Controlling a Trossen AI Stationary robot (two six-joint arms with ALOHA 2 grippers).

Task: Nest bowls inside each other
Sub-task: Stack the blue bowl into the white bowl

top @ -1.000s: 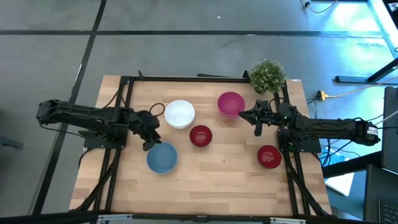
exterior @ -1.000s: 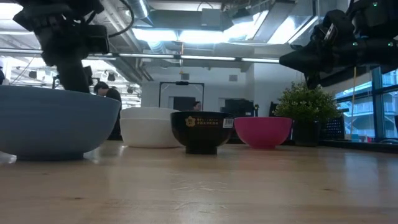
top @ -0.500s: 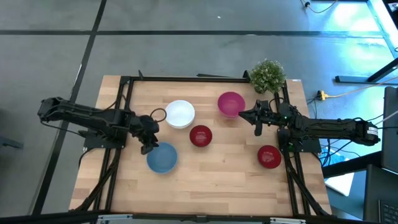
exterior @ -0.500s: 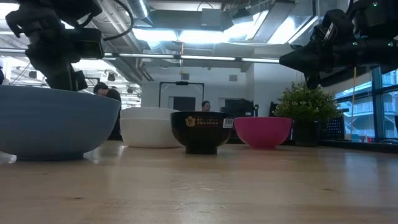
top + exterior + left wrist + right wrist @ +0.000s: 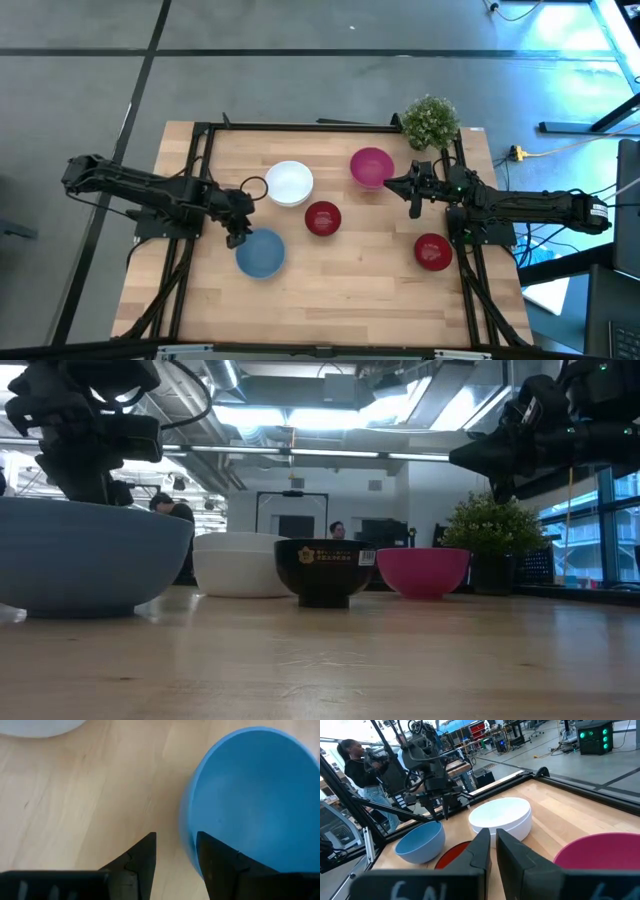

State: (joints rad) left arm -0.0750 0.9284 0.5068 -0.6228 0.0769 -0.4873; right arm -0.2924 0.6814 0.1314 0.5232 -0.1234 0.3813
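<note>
The left gripper [image 5: 237,232] is positioned at the rim of the blue bowl [image 5: 260,253], on the side of that bowl nearest the white bowls [image 5: 289,183]. In the left wrist view the jaws stand apart, with one finger [image 5: 140,865] over bare wood outside the bowl and the other finger [image 5: 215,862] over the bowl wall; actual contact with the rim cannot be confirmed. The right gripper [image 5: 412,192] hangs above the surface [image 5: 360,280] just beside the magenta pink bowl [image 5: 371,167], with its jaws nearly together and nothing between them. Bowl count: two white, nested one in the other, one blue, one magenta pink and two dark red, six in total, each standing upright and all but the white ones apart from the others. One dark red bowl [image 5: 322,218] sits near the centre, between the white and blue bowls on one side and the magenta pink bowl on the other. The second dark red bowl [image 5: 432,251] sits near the right arm's base, well apart from the rest. One small green potted plant [image 5: 430,121] stands at the far right corner of the surface. In the low view the central dark red bowl shows a black outer wall carrying a gold printed label and a small white sticker; the writing on both is too small to read.
</note>
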